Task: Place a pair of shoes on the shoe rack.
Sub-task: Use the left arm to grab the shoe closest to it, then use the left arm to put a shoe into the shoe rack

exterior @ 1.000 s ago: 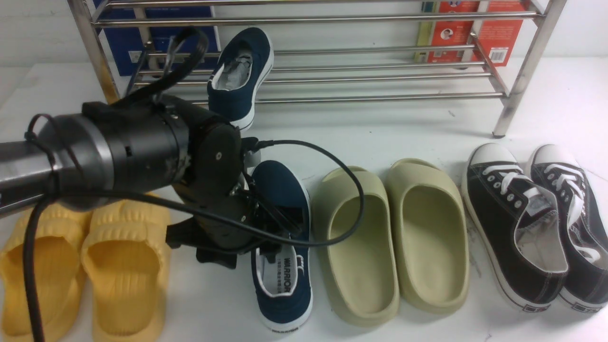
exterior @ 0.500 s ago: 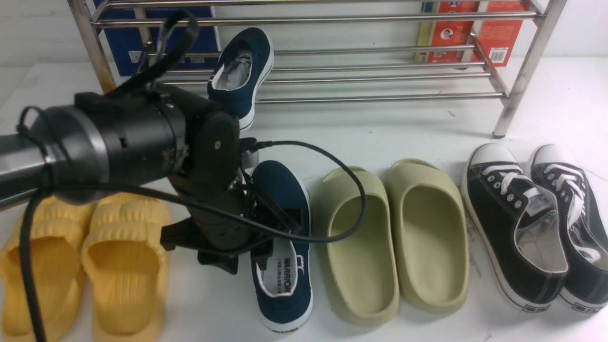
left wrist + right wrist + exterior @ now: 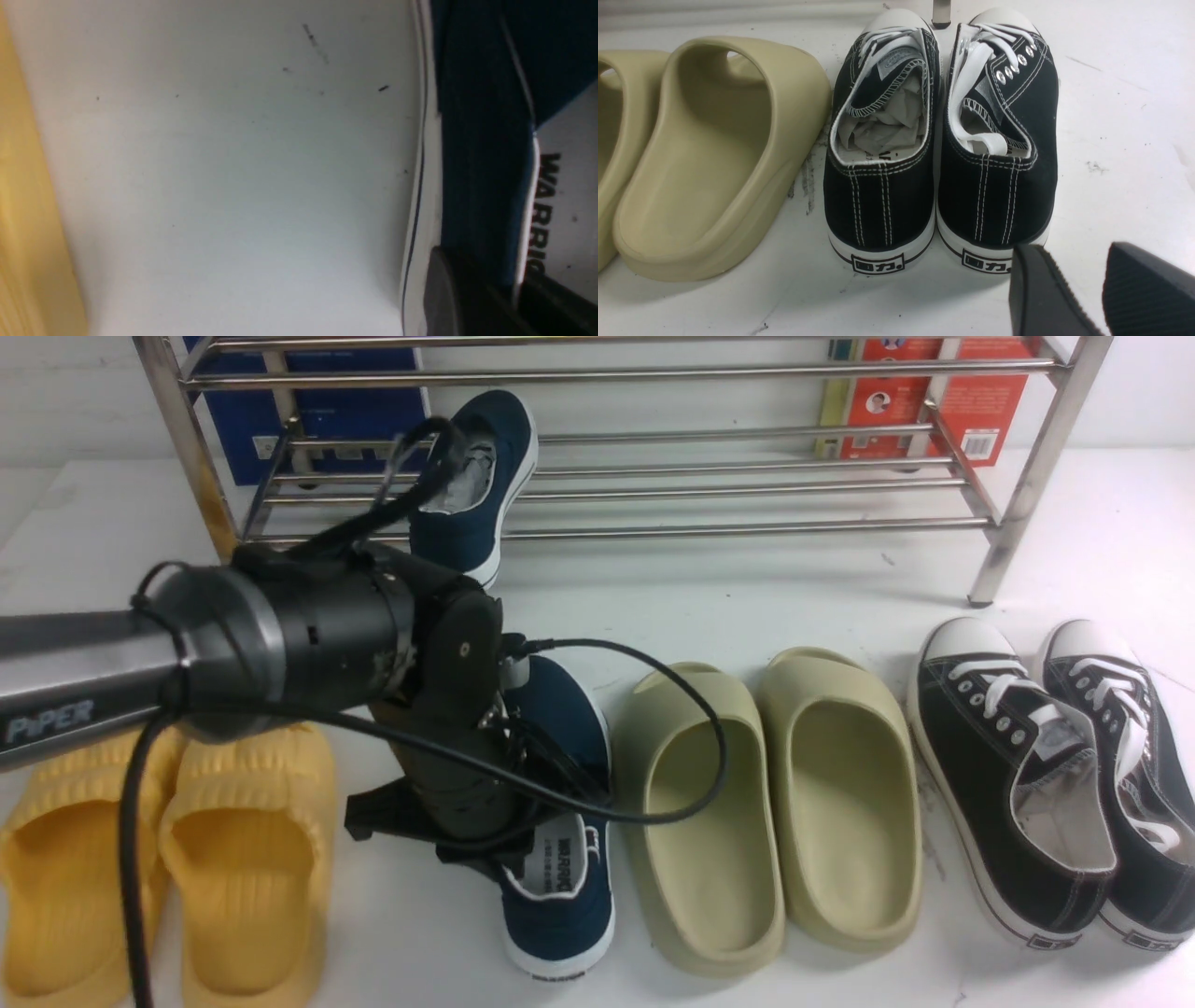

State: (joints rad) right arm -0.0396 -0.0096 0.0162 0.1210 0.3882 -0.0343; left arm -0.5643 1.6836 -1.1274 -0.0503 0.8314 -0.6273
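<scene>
The left pincer point(image 3: 499, 863) straddles the side wall of the navy shoe point(image 3: 560, 924) on the desk point(image 3: 747, 597); it has clamped. It should grip firmly while lifting toward the mate point(image 3: 471, 495) leaning on the shoe rack point(image 3: 747, 530). The right pincer point(image 3: 1078, 275) hangs open, empty.

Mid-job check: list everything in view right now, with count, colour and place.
table: 1, white, underneath.
shoe rack: 1, steel, table's back.
far navy sneaker: 1, navy, propped toe-up against rack.
yellow slides: 2, yellow, front left.
olive slides: 2, olive, front centre.
black lace-up sneakers: 2, black, front right.
near navy sneaker: 1, navy, between yellow and olive slides.
blue box: 1, blue, behind rack, left.
red box: 1, red, behind rack, right.
left gripper: 1, black, jaws astride near navy sneaker's side wall.
right gripper: 1, black, jaws apart, empty, by black sneakers' heels.
</scene>
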